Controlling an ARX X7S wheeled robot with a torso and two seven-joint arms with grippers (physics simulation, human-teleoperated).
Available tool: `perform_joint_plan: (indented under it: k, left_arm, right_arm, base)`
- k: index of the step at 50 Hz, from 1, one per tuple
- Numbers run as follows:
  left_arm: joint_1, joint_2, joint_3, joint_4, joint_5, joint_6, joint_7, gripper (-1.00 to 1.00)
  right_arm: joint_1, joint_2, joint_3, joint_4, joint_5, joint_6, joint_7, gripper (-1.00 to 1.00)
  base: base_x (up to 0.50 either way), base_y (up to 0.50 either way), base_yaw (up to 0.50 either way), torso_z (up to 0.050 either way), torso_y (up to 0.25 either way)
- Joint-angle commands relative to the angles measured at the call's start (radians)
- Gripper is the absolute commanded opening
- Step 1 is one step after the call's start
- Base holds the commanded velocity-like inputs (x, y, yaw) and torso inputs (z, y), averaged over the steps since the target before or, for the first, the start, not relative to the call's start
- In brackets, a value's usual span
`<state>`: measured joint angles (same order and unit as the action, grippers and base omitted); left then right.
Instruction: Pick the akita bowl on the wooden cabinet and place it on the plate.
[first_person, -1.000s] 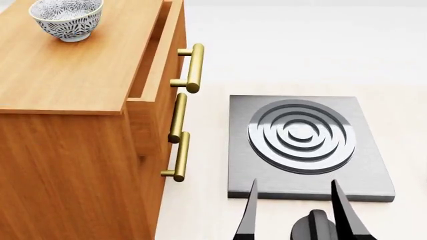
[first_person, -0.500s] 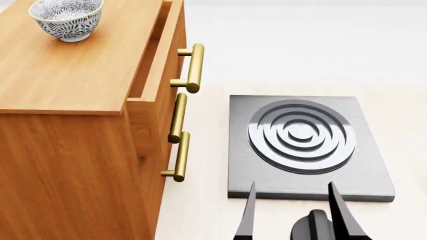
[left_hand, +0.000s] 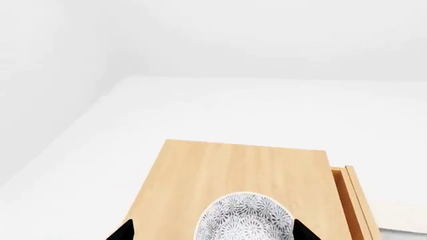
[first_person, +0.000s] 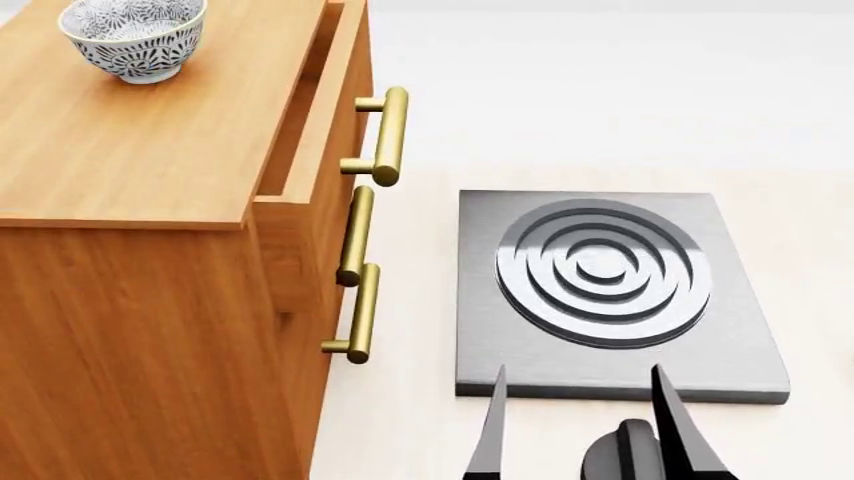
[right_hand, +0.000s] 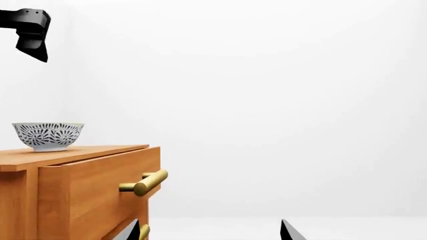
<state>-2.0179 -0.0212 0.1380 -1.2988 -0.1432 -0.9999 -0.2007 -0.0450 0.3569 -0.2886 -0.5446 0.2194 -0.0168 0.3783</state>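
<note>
Since the earlier head frames, only the right end effector has shifted: its two dark fingers sit slightly lower and further left at the bottom edge, while bowl, cabinet and the grey ringed slab are unchanged. That end effector is spread wide and holds nothing.

The akita bowl stands upright on the top of the wooden cabinet, toward its far part, about midway between left and right. It lies well apart from the right end effector, up and away to the left, with the cabinet's open top drawer between them.

The left end effector is the nearer one. Its wrist view looks down on the bowl between two spread finger tips, which are clear of the rim and grasp nothing. The bowl is round, so no long axis governs the approach. Judgement: the coming move is a straight descent of the left arm.

No plate is visible in any current view.
</note>
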Motion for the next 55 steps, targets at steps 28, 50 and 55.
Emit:
perform_joint_plan:
  k: [28, 50, 55]
  left_arm:
    - [-0.035, 0.018, -0.216, -0.010, 0.124, -0.163, -0.049, 1.00]
    - [-0.052, 0.012, -0.189, -0.010, 0.140, -0.127, -0.078, 1.00]
    - [-0.051, 0.013, -0.184, -0.010, 0.136, -0.134, -0.087, 1.00]
  right_arm:
    - [0.004, -0.010, 0.006, 0.022, -0.008, -0.016, -0.014, 1.00]
    - [0.007, -0.006, -0.002, 0.025, -0.008, -0.017, -0.009, 1.00]
    - [0.009, -0.007, -0.004, 0.027, -0.006, -0.017, -0.009, 1.00]
  base:
    - [0.00, 0.00, 0.00, 0.000, 0.000]
    - [0.00, 0.00, 0.00, 0.000, 0.000]
    - [0.00, 0.00, 0.00, 0.000, -0.050]
